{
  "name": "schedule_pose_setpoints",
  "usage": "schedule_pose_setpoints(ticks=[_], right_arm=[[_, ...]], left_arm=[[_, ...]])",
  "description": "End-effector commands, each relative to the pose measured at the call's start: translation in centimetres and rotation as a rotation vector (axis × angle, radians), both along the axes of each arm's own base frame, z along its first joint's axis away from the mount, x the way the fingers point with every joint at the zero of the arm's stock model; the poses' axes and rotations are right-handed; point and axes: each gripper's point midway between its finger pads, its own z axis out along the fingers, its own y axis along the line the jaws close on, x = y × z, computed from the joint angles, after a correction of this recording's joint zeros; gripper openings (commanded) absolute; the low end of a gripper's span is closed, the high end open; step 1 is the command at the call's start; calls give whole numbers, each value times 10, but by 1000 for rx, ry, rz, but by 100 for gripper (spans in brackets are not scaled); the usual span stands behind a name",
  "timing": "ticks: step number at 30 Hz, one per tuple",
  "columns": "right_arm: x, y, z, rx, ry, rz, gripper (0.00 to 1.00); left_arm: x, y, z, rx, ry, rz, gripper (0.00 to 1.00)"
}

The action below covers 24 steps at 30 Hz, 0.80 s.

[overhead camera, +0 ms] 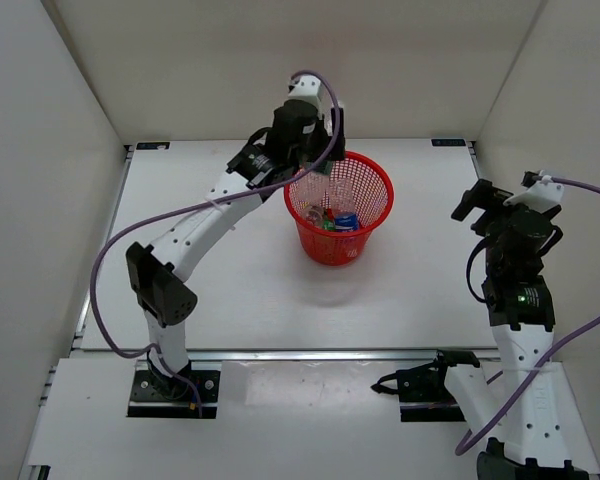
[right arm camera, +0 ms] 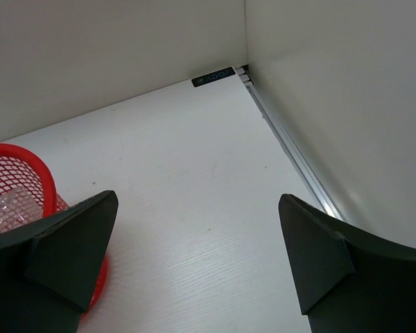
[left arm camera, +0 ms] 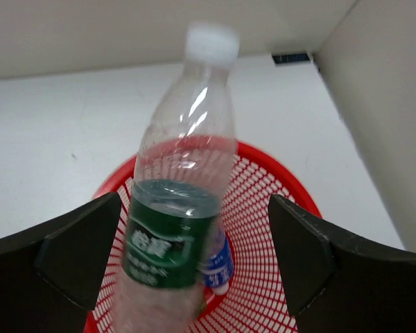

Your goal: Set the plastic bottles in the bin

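A clear plastic bottle with a dark green label (left arm camera: 172,239) and a white cap stands blurred between the fingers of my left gripper (left arm camera: 195,200). The jaws are wide open and there is a gap on both sides of the bottle. It hangs over the mouth of the red mesh bin (left arm camera: 277,180). A blue-labelled bottle (left arm camera: 219,267) lies lower inside the bin. From above, my left gripper (overhead camera: 305,165) is at the bin's (overhead camera: 380,178) back left rim, and bottles with blue (overhead camera: 346,222) and green (overhead camera: 326,222) show at the bottom. My right gripper (overhead camera: 480,205) is open and empty, well right of the bin.
In the right wrist view my right gripper (right arm camera: 197,208) looks down on bare white table, with the bin's edge (right arm camera: 17,173) at the far left. White walls enclose the table at the back and both sides; a metal rail (right arm camera: 291,149) runs along the right wall.
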Motion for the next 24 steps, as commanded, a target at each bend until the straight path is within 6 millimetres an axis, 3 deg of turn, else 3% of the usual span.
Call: schedule_pose_setpoints(ticks=[1,3,4,6,7,9,10,11,12,13,14,15,16,17,18,20,21,24], right_arm=[[2,-10,-4,-8,8,-45,99],[6,-10,-7,-4,17,-40,99],[7,-10,-8,3,20,-32,100],[10,-12,-16,20,51,-37,99],[12,-12,-23,29,68,-24,99],[15,-11,-27,48,71,-8,99],[14,-12,-31,62,82,-8,99],[14,-14,-33,66,94,-2,99],[13,-14,-37,56,120,7,99],[14,-14,-37,50,138,20,99],[14,-18,-49,63,201,11,99],[10,-21,-55,70,240,-5,99],[6,-28,-62,86,302,-34,99],[9,-32,-64,83,345,-42,99],[5,-33,-75,90,406,-42,99],[5,-26,-88,91,459,-19,99],[6,-23,-93,112,473,-15,99],[5,-8,-108,185,510,19,100]], left_arm=[[-27,-15,14,21,2,-105,99],[-33,-1,37,0,-34,-90,98],[-32,4,37,-2,-39,-94,99],[-42,32,68,-60,-88,-60,98],[-43,41,65,-55,-87,-42,98],[-55,76,86,-76,-131,27,98],[-63,96,90,-73,-142,68,99],[-60,111,80,-66,-121,106,99],[-64,140,89,-96,-136,158,99],[-67,152,74,-89,-100,187,99],[-70,185,62,-78,-78,266,99],[-80,216,71,-101,-103,338,98],[-88,252,56,-80,-83,458,99],[-94,270,29,-41,-27,513,99],[-107,300,13,-28,7,593,99],[-134,344,-2,-27,28,719,99],[-142,353,-22,-4,70,764,99],[-161,358,-35,-9,78,797,99]])
